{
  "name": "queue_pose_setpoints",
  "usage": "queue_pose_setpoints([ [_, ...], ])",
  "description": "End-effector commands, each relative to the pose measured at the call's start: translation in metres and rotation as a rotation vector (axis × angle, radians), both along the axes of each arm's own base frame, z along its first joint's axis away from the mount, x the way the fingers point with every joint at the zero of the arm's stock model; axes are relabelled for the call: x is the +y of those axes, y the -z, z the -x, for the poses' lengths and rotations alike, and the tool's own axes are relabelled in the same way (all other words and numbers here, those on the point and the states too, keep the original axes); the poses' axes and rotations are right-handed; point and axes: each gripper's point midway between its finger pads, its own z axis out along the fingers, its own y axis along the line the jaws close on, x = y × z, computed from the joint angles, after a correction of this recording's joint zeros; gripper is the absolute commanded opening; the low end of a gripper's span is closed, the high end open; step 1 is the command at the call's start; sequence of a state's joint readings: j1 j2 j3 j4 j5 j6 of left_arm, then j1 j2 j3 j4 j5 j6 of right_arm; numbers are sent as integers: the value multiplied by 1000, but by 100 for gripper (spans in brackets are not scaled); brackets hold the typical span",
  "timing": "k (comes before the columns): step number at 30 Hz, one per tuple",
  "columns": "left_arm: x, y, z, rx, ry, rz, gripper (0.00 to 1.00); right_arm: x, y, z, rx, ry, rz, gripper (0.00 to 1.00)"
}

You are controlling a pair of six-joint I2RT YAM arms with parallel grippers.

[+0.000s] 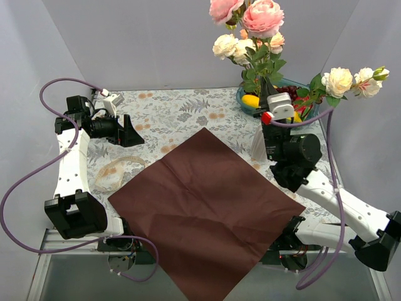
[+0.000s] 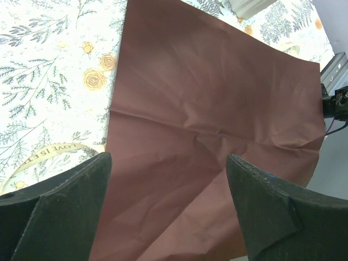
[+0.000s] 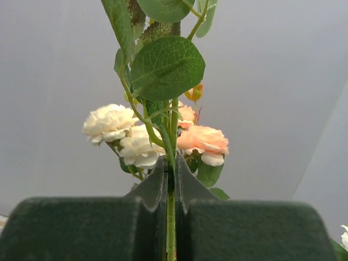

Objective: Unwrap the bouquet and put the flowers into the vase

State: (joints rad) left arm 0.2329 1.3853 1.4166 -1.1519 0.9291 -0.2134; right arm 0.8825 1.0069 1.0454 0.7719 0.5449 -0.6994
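Unwrapping looks done here: the dark red square of wrapping paper [image 1: 200, 207] is spread flat on the floral-print table [image 1: 182, 110], and the cream ribbon [image 1: 119, 170] is lying loose just off its left edge. What's left is getting the remaining stems into the vase.

The peach and cream artificial roses [image 1: 254, 44] already stand in the vase, and the pink spray is held up high at the back right. Its thin green stem [image 3: 171, 217] is pinched between the pressed-together fingers of the right gripper [image 3: 170, 176]. The small white ribbed vase [image 1: 257, 149] stands lower down, just beside the right forearm and near the paper's right corner. The left gripper [image 2: 167, 160] is spread wide over the paper, with nothing held.

Best guesses for doing this step well:
- The stem should be kept plumb and its end lined up over the vase mouth before anything is lowered. The mouth is hidden by the arm from above, so alignment can't be judged yet.
- The pink spray looks top-heavy and the vase light, so sideways nudges are best avoided.
- The pinch should only be let go once the stem is well down inside.

A spray of cream roses [image 1: 344, 81] by the teal fruit bowl [image 1: 241, 97] would be fetched afterwards.
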Motion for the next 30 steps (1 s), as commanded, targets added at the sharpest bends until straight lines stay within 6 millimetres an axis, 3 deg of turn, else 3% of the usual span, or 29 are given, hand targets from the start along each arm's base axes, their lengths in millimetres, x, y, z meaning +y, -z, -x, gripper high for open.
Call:
queue_pose_setpoints([
  [1,-6,-16,7,-71,43,20,85,-53,-35,12,-162,144,-178,1],
  [8,-6,-18,6,-62,51,21,85,-69,-21,-14,-136,140,-233,1],
  [17,-5,-20,2,-74,44,14,85,-84,16,-41,-77,144,-277,1],
  [30,-6,-16,3,-54,44,27,85,-91,42,-59,-48,138,-288,1],
])
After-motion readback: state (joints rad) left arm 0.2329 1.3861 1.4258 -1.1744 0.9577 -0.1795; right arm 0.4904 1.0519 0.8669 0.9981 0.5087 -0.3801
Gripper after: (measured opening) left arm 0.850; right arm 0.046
